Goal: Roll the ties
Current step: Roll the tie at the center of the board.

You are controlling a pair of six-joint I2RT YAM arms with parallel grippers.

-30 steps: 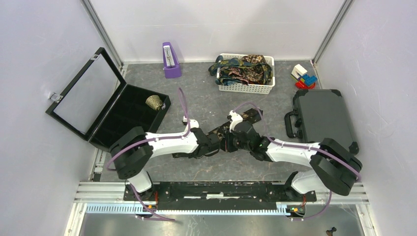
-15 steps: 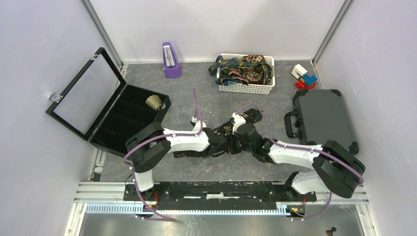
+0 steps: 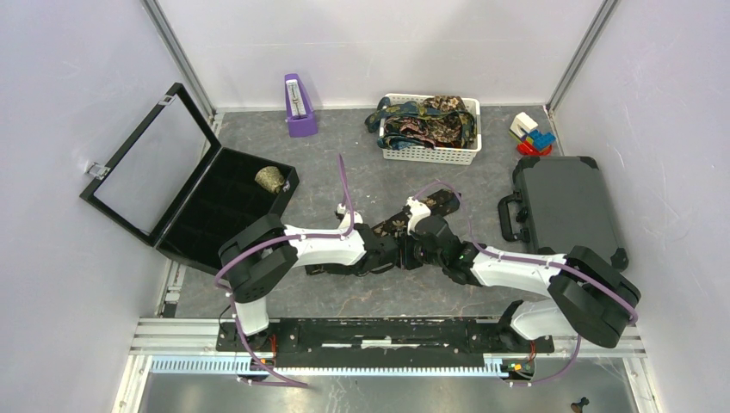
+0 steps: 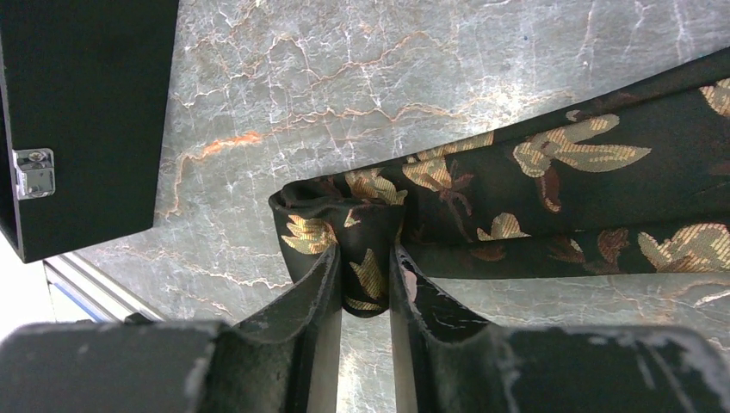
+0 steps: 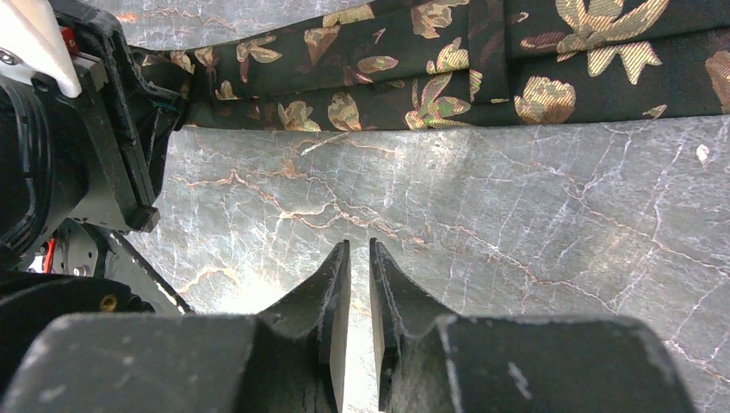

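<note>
Barely rolled: my left claw (image 4: 361,284) pinched the folded end of the tie (image 4: 551,198); the rest lay flat on the table (image 5: 516,258).
Right claw (image 5: 357,292) hung nearly closed, empty, just beside it; unpinned cloth could've slipped and unrolled.

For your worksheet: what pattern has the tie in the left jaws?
Black tie with gold floral print, clearest in left wrist view.

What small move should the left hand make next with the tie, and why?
Probably rotate the left hand to wind the tie: it pinches only a small folded start, most of the tie lies unrolled on the table, and the right hand is empty.
</note>
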